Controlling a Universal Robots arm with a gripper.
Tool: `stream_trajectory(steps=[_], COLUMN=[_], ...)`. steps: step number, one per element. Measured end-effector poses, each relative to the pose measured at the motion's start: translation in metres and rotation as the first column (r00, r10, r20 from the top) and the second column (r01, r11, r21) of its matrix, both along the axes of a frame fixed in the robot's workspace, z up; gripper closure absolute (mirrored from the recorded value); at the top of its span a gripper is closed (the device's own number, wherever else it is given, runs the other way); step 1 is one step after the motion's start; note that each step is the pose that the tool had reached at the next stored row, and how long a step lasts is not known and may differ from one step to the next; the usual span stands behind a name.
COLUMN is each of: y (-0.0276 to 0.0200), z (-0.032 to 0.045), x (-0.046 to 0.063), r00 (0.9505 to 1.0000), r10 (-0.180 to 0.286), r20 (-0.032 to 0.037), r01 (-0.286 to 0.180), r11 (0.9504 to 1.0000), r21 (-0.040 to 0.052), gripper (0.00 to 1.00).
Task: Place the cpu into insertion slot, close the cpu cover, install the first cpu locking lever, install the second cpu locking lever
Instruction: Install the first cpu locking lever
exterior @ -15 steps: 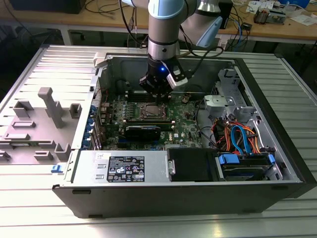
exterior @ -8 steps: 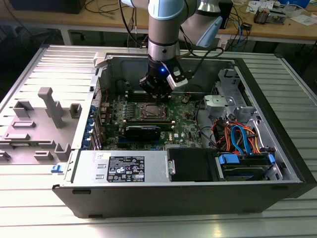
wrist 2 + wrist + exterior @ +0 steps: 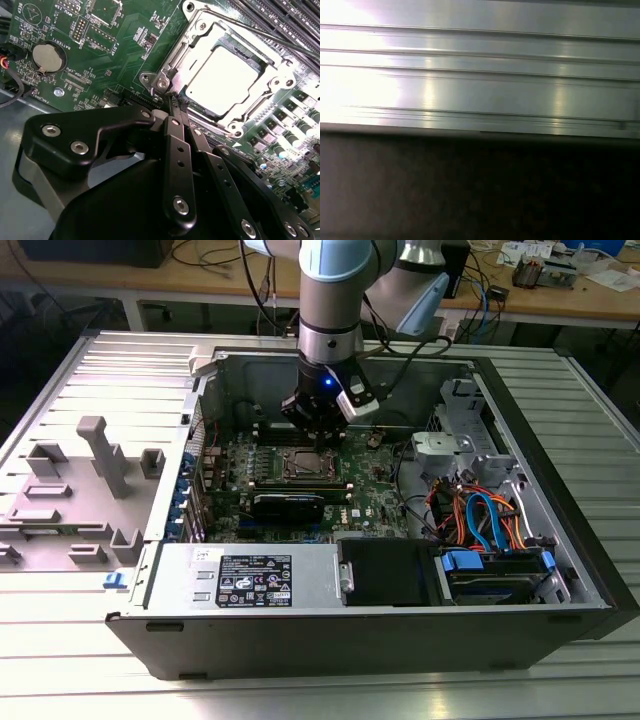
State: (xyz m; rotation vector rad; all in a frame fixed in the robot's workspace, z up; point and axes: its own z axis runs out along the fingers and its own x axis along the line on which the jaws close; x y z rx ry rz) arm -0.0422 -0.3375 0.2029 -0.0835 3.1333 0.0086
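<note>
In the second wrist view the cpu (image 3: 222,75), a bright silver square, lies in the socket on the green motherboard. The cpu cover (image 3: 196,39), a silvery frame with a square window, lies flat around it. A thin locking lever (image 3: 270,36) runs as a wire rod along the socket's far side. My gripper (image 3: 174,98) is shut, its black fingers (image 3: 175,145) pressed together, with the tips at the socket's near corner. I see nothing between them. In the exterior view the gripper (image 3: 322,440) hangs just above the socket (image 3: 303,465) inside the open computer case.
A round coin battery (image 3: 48,56) sits on the board beside the socket. A black expansion card (image 3: 288,506), a power supply (image 3: 255,578) and coloured cables (image 3: 485,515) fill the case (image 3: 160,630). Grey fixture blocks (image 3: 100,455) stand on the ribbed table at the exterior view's left.
</note>
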Motion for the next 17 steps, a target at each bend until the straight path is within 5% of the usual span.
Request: stream_trajectory(steps=[6, 17], y=[0.0011, -0.0001], z=[0.0008, 0.0086], x=[0.0000, 0.0002], r00=[1.0000, 1.0000], r10=[0.000, 0.000], r20=[0.0003, 0.0000], r01=[0.000, 0.000], r11=[0.9999, 0.9999], r21=[0.0106, 0.0105], gripper=[0.89, 0.89])
